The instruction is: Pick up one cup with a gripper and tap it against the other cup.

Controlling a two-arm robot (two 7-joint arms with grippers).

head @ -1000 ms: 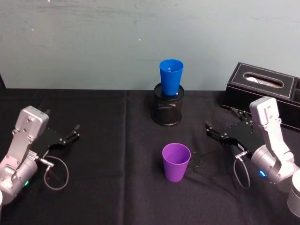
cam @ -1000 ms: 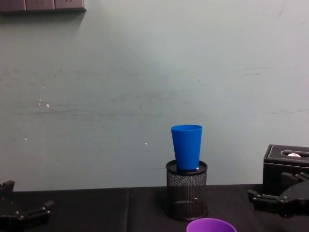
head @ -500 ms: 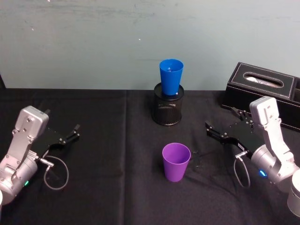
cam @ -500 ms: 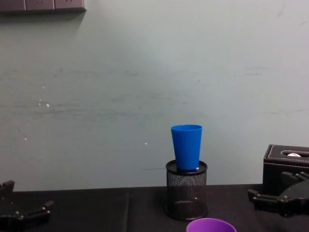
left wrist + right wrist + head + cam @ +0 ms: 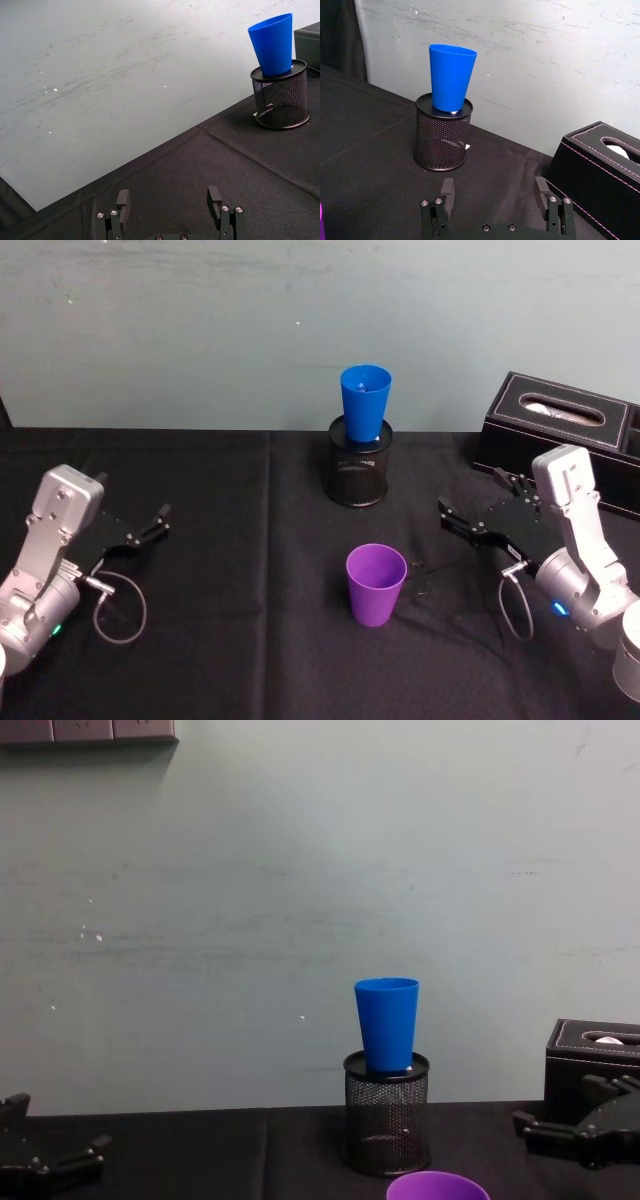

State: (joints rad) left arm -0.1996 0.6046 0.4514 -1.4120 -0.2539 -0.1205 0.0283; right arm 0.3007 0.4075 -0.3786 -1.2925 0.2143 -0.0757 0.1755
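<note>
I see my right claw (image 5: 478, 510) spread at frame right, left claw (image 5: 150, 525) spread; smooth purple cup (image 5: 376, 585) centre, blue cup (image 5: 364, 404) on upturned mesh holder (image 5: 359, 476)

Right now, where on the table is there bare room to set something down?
Bare black cloth lies between the left tool and the purple cup, and in front of that cup. It is tighter on the right, where the mesh pen holder with the blue cup, the tissue box and the right tool stand.
</note>
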